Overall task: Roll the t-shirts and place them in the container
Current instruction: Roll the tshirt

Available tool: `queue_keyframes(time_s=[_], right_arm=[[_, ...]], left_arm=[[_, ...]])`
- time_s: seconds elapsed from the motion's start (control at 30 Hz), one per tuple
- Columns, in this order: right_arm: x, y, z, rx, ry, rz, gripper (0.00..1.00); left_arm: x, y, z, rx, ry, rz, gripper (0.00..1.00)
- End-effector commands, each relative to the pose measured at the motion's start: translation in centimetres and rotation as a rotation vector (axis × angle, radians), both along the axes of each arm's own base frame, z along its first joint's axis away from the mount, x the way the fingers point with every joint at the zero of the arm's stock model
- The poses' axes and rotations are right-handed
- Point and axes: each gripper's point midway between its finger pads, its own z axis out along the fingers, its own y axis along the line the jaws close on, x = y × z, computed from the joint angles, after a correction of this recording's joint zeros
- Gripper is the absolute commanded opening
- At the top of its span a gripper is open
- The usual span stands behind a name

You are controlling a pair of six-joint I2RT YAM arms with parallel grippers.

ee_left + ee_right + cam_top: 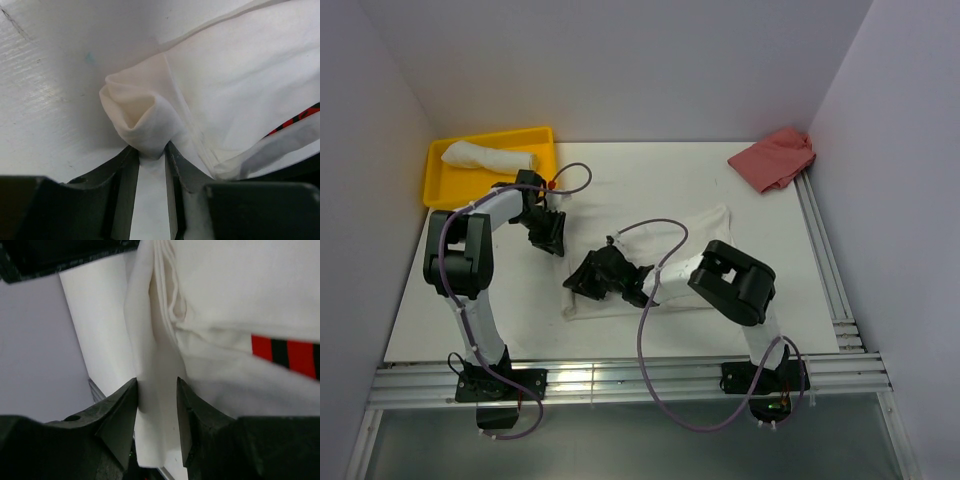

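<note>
Plainly the step in hand is starting the roll at one short end of the t-shirt (240,75), which lies folded into a long band on the table (650,175) between the two arms, its red print (285,351) facing up. Nearest the bases, the right gripper (156,390) straddles the near corner of that end. Its fingers stand apart with a flat fold of cloth running between them, and I cannot tell whether they bite the cloth or merely bracket it. A little farther out, the left gripper (150,152) is part open at the other corner, with a small curl of fabric bunched just ahead of its tips, which looks like the first turn of a roll. To do this well, I judge that both corners should be held alike before anything turns. The right side needs a firm pinch through every layer of the fold, or that edge will lag and the roll will come out cone-shaped. The two grippers should then travel together along the band at one pace, low over the table, so that the turns stay tight and the end stays square. The puckered bunch on the left is worth smoothing too, since a lump at the core makes a loose roll. At the far left a rolled t-shirt (488,157) lies in the yellow tray (438,190) — a fair model for the finish — while a red cloth (775,158) sits well apart in the far right corner.
</note>
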Motion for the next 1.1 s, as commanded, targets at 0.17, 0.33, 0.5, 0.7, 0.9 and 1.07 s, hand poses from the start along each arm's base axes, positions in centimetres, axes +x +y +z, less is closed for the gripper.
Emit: queue_keyframes(time_s=[0.17,0.33,0.5,0.7,0.9,1.07], right_arm=[[-2.9,-0.4,1.6,-0.045,-0.038,0.025,0.31],[-4.3,-0.2,0.8,-0.079,-0.020,0.041,0.11],[-5.3,-0.3,-0.1,-0.175,-0.015,0.045,0.11],[-6.9,-0.6,-1.8,-0.310,-0.009,0.079,0.13],[-7.9,-0.4,-2.2,-0.333,-0.018,0.096,0.21],[-9.2,-0.8,-3.1,-0.379,-0.005,0.119,0.23]], left_arm=[[1.1,0.7,-1.0,0.083,-0.039,-0.007,0.33],[1.1,0.4,-0.7,0.087,-0.047,-0.013,0.34],[1.2,0.2,-0.3,0.084,-0.053,-0.014,0.34],[1.2,0.1,-0.2,0.088,-0.055,-0.018,0.34],[1.3,0.0,-0.1,0.101,-0.058,-0.021,0.34],[1.2,-0.1,-0.2,0.109,-0.055,-0.027,0.33]])
